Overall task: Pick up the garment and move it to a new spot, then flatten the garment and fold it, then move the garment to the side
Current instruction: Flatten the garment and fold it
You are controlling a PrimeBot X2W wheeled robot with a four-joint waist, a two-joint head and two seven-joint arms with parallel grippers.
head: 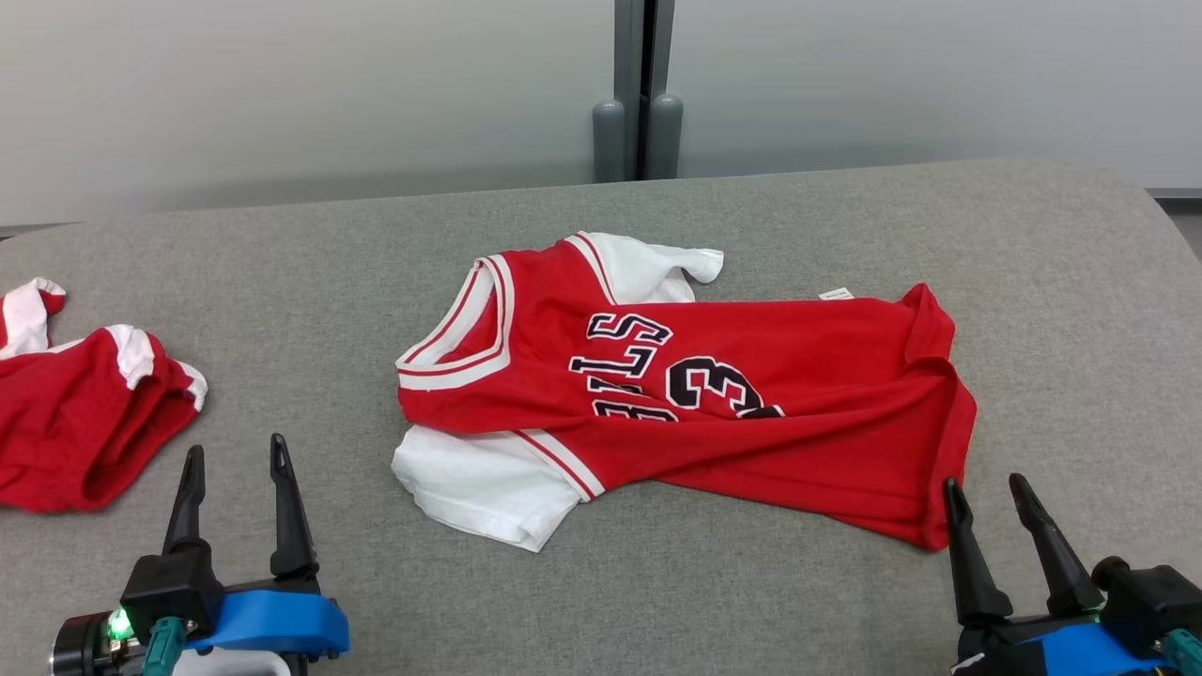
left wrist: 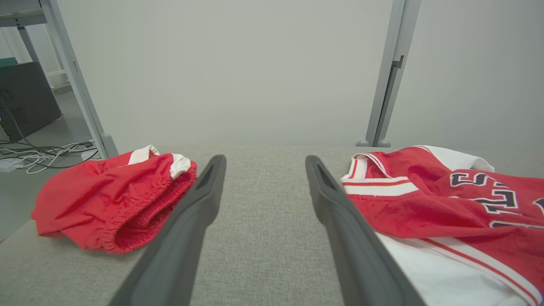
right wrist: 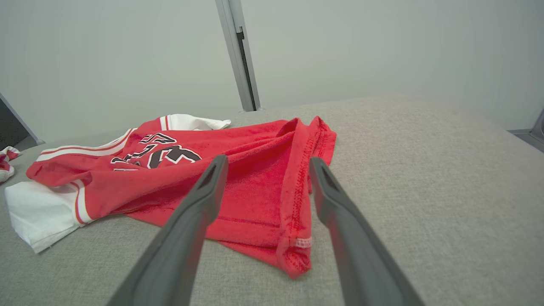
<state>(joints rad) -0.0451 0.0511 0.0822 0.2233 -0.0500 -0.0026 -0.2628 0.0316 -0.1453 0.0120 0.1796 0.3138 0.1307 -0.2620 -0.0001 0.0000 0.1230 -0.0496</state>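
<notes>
Right gripper [head: 986, 483], jaws wide and empty, sits just beside the hem corner of the red jersey [head: 751, 422] — rumpled on the grey surface [head: 657, 601], long axis running left to right. Left gripper [head: 237, 446], also wide and empty, stands farther off, between jersey and red shorts [head: 66, 432].

Head looks down, wrists low, sharing jersey [head: 751, 441]
</notes>
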